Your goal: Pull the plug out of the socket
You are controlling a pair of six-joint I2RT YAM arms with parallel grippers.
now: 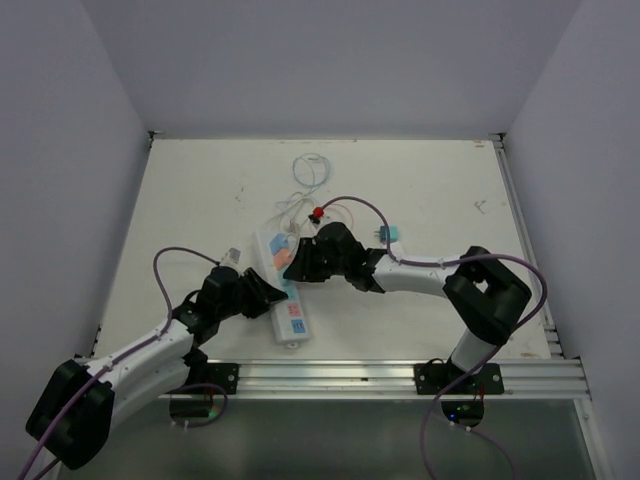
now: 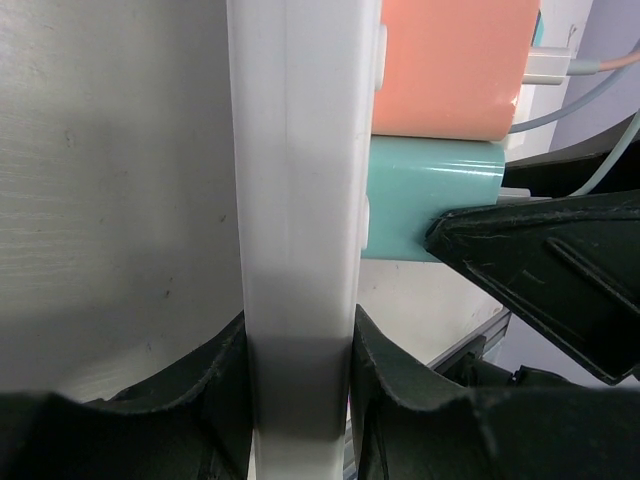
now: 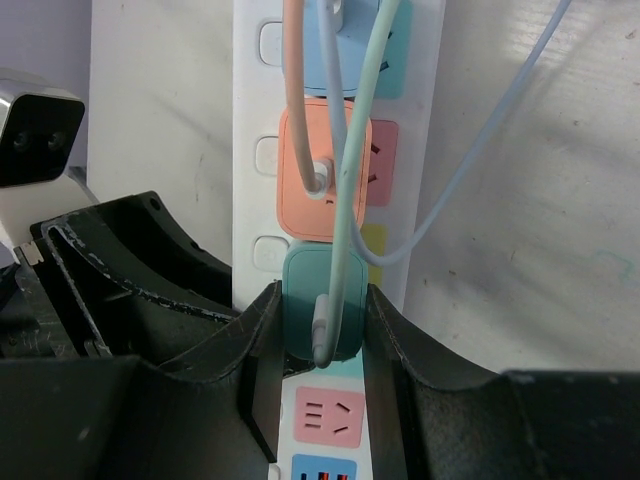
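Note:
The socket (image 1: 291, 318) is a long white strip lying lengthwise mid-table. My left gripper (image 1: 270, 297) is shut on its body near the close end; in the left wrist view both pads (image 2: 390, 390) press the strip's (image 2: 295, 200) long sides. A teal plug (image 3: 303, 300) sits in the strip (image 3: 255, 110) just below an orange plug (image 3: 300, 200). My right gripper (image 3: 322, 340) is shut on the teal plug's two sides, and its teal cable loops over the plug's face. From above, the right gripper (image 1: 300, 262) hides that plug.
Thin pale cables (image 1: 310, 175) trail to the far side. A small teal block (image 1: 390, 234) lies beside the right forearm. Free pink (image 3: 328, 415) and blue outlets follow below the plug. Metal rails (image 1: 400, 375) line the near and right edges.

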